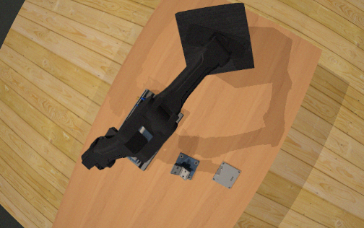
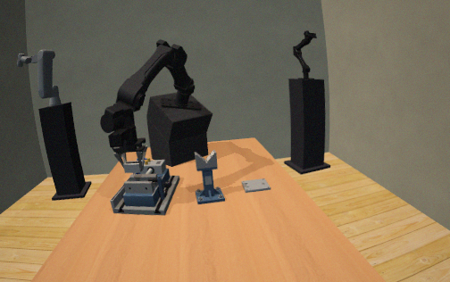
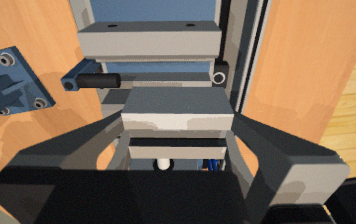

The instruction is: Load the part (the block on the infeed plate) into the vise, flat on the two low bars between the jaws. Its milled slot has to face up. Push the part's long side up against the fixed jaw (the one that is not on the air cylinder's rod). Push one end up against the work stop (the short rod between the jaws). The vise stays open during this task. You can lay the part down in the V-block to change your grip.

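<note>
My gripper (image 2: 132,168) (image 3: 177,112) is shut on the part (image 3: 177,101), with one finger at each end. The part is a grey block held level above the vise (image 2: 140,210) (image 1: 145,167). Its face towards the wrist camera looks plain; I see no slot there. In the wrist view the fixed jaw (image 3: 150,43) is beyond the part, and the jaw on the cylinder's rod is on the near side. The work stop (image 3: 98,80), a short black rod, is beyond the part to the left, apart from it. The part hides much of the low bars.
The V-block (image 1: 180,171) (image 2: 206,161) stands on a blue post beside the vise; its blue base (image 3: 31,92) shows at the wrist view's left. The infeed plate (image 1: 227,174) (image 2: 256,185) is bare, farther right. The air cylinder's blue fittings (image 3: 213,164) are near the right finger.
</note>
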Robot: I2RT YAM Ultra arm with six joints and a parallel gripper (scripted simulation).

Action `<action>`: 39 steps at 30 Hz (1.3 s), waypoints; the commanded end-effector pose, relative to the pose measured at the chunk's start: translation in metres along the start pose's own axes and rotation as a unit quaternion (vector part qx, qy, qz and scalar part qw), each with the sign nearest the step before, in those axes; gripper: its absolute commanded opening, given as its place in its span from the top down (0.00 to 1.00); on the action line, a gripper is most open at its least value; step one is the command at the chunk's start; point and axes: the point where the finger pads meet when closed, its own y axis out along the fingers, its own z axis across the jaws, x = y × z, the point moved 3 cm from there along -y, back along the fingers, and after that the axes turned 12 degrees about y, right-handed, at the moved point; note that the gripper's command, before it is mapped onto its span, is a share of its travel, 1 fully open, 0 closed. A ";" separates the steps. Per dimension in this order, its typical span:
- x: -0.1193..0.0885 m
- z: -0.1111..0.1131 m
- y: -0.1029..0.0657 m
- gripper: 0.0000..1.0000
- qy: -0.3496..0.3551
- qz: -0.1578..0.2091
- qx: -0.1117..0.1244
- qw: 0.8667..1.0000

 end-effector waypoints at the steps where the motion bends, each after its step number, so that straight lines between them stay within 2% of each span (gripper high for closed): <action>1: 0.019 0.005 -0.030 1.00 -0.013 -0.035 -0.005 0.999; 39: 0.022 0.005 -0.034 1.00 -0.016 -0.036 -0.005 0.999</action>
